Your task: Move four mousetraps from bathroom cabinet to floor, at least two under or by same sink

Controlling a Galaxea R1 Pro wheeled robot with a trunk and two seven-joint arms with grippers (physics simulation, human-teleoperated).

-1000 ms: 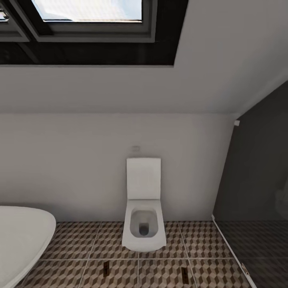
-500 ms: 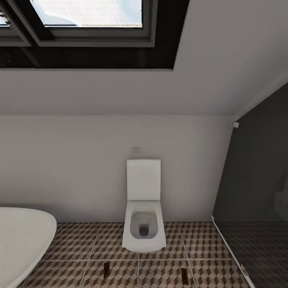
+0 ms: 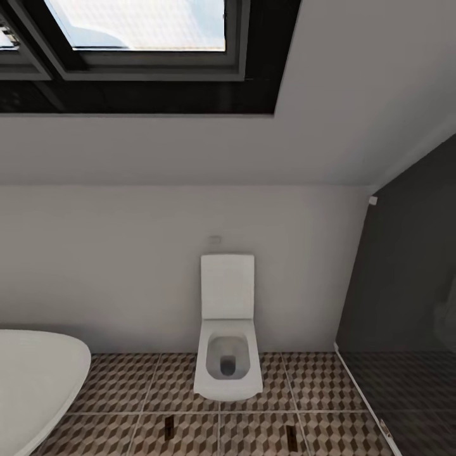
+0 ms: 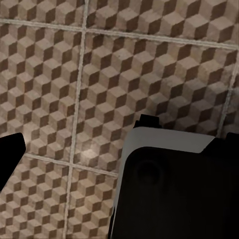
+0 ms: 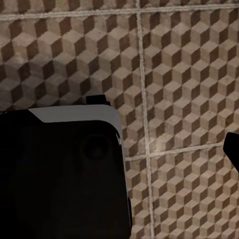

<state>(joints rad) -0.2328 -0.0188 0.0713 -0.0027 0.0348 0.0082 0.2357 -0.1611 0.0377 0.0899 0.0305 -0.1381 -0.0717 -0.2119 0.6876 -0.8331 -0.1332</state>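
We're facing the toilet (image 3: 228,335) on the back wall, bathtub (image 3: 35,380) rim at the left, dark glass shower panel (image 3: 405,297) at the right, skylight (image 3: 136,25) above; two small dark upright marks sit on the bathroom floor (image 3: 120,383) at the bottom edge, one (image 3: 168,428) left of the toilet line, one (image 3: 291,436) right of it; they could be mousetraps but are too small to confirm; if so, long axis runs away from us toward the wall, well apart from each other; cabinet and sink are somewhere off camera; both wrist views look down on cube-pattern tile past dark arm housing; can't tell whether either set of jaws is released or clenched; judging by type, the traps are light, stiff, thin boards with springy wire; we'd pinch across the short wooden edges, clear of the wire.
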